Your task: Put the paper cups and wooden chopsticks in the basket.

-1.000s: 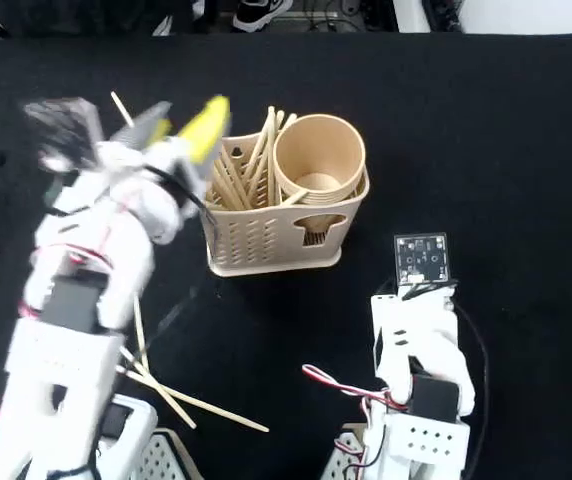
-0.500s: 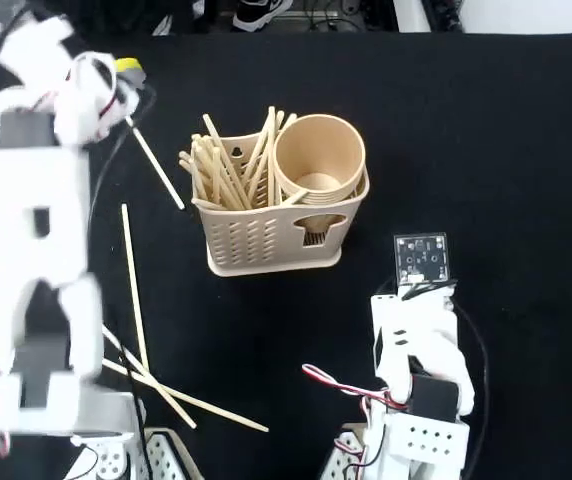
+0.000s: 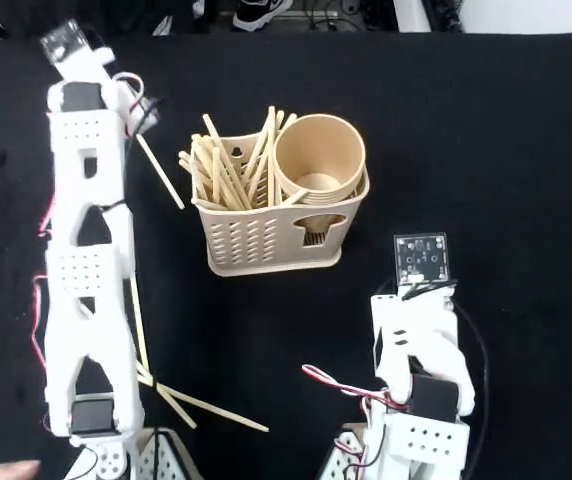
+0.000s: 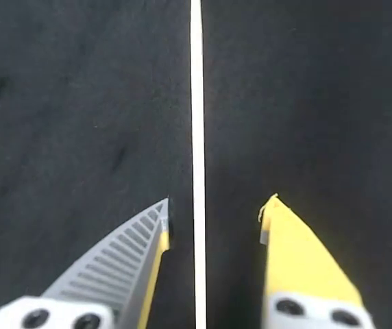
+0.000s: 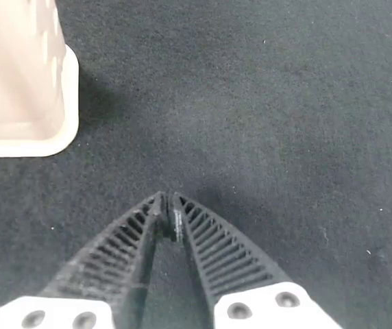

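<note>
**Left gripper [image 4: 216, 209] sitting wide open astride a loose chopstick [image 4: 196, 103], nothing gripped yet**

In the left wrist view the grey and yellow jaws are standing well apart, and the chopstick is running straight down the gap between them without touching either. It's lying flat on the black table [image 3: 506, 150].

What's changing: a second ago the left arm [image 3: 86, 250] was leaning over the left side of the basket [image 3: 266, 240]. It's now stretching straight up the left edge of the table, with its wrist end by the stick lying left of the basket [image 3: 161, 172]. I'm reading that as the same stick the wrist view shows, but I'm not certain. The basket isn't moving and its contents look unchanged.

The right gripper [image 5: 165, 205] is pinched closed on nothing, parked low near the basket's corner, same as before.

Task state: the paper cup [image 3: 318, 150] is sitting in the basket's right half and the bundle of chopsticks [image 3: 228, 170] is filling the left half. Several more sticks [image 3: 191, 400] are still lying crossed at the near left, partly under the arm.

So I'm judging one drop-off done and the next pick lined up. Remaining work is all loose sticks.
</note>
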You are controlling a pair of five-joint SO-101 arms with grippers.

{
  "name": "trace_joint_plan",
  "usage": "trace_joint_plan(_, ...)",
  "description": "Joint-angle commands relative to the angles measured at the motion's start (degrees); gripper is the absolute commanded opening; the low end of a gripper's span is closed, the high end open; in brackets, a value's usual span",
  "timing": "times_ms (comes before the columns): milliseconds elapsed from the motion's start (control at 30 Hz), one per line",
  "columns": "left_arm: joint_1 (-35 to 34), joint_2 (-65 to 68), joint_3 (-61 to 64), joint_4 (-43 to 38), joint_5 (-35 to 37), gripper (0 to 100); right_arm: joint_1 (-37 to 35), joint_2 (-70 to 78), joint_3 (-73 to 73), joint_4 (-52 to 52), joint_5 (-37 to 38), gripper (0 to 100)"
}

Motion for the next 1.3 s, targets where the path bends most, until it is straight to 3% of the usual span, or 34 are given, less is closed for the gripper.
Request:
trace_joint_plan(0,-2.15,3.78,-9.71,0.18,0.35,21,-0.70,-4.09,0.13,0.26,0.26,1.5)
trace_joint_plan(333,2.51,5.10,-1.80,-1.14,1.67,19,-0.70,-4.09,0.13,0.26,0.26,1.5)
trace_joint_plan(500,1.01,5.27,0.92,-3.96,2.37,11,-0.70,-4.09,0.13,0.26,0.26,1.5)
trace_joint_plan(800,1.10,5.36,2.86,-5.63,2.11,10,-0.70,-4.09,0.13,0.26,0.26,1.5)
trace_joint_plan(1000,1.27,5.36,2.95,-6.77,0.35,3,-0.70,-4.09,0.13,0.26,0.26,1.5)
trace_joint_plan(1133,1.27,5.36,2.86,-6.07,0.09,3,-0.70,-4.09,0.13,0.18,0.26,1.5)
trace_joint_plan(1267,1.27,4.22,-1.36,-0.18,0.00,3,-0.62,-4.18,0.13,0.00,0.26,1.5)
